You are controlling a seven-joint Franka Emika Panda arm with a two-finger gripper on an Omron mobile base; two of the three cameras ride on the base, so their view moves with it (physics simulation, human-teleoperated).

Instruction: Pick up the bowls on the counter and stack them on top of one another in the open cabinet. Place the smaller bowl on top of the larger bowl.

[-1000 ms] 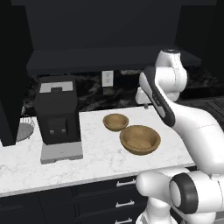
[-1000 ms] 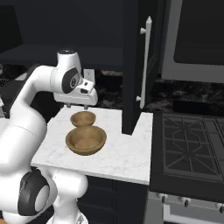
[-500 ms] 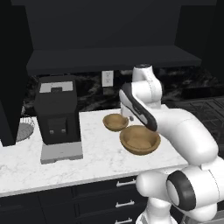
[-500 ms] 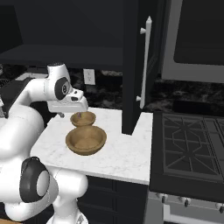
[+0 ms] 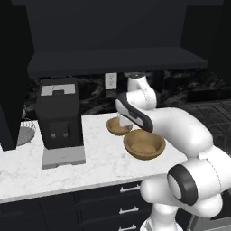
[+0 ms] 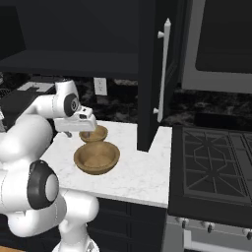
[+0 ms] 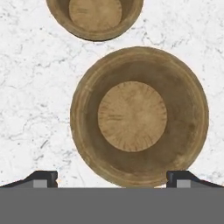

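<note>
Two stiff wooden bowls on the counter (image 7: 30,87): claw (image 7: 112,178) spread wide, empty, above the larger bowl (image 7: 139,116); its thick rim looks the best hold.

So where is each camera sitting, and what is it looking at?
Left base view: behind the arm to its left, facing the counter; the white arm rises lower right.
Right base view: behind to its right, facing the counter and stovetop; the arm rises lower left.
Hand view: on the hand, looking down at the larger bowl; dark fingertips at the bottom.
All three share the larger bowl and the smaller bowl.
</note>
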